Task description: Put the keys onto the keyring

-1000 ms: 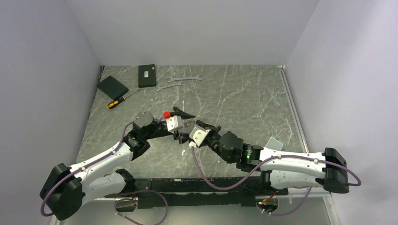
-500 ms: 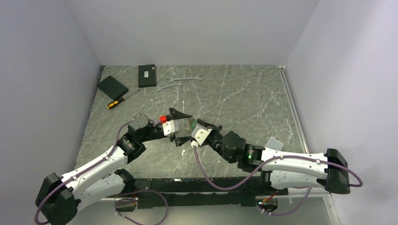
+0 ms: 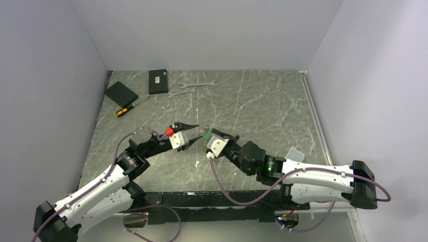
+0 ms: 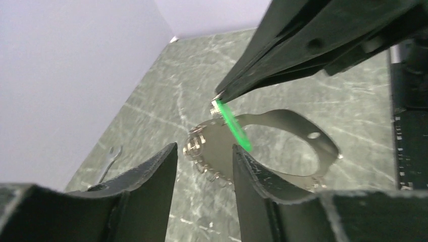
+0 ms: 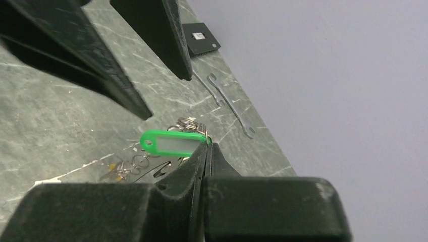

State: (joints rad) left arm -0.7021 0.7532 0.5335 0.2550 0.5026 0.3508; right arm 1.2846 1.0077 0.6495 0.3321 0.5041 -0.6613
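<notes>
Well beyond the left claw (image 3: 198, 131), a black box (image 3: 158, 81) bears a white label (image 5: 197, 35) too small for us to read. That claw stands open, and the keys (image 4: 203, 147) hang just ahead of its 2 fingers (image 4: 151, 176), apart from them. The right claw (image 5: 207, 145) is closed on their green tag (image 5: 174, 142), which juts from its tip. Since 0.5 s ago, the left claw has drawn back leftward.
</notes>
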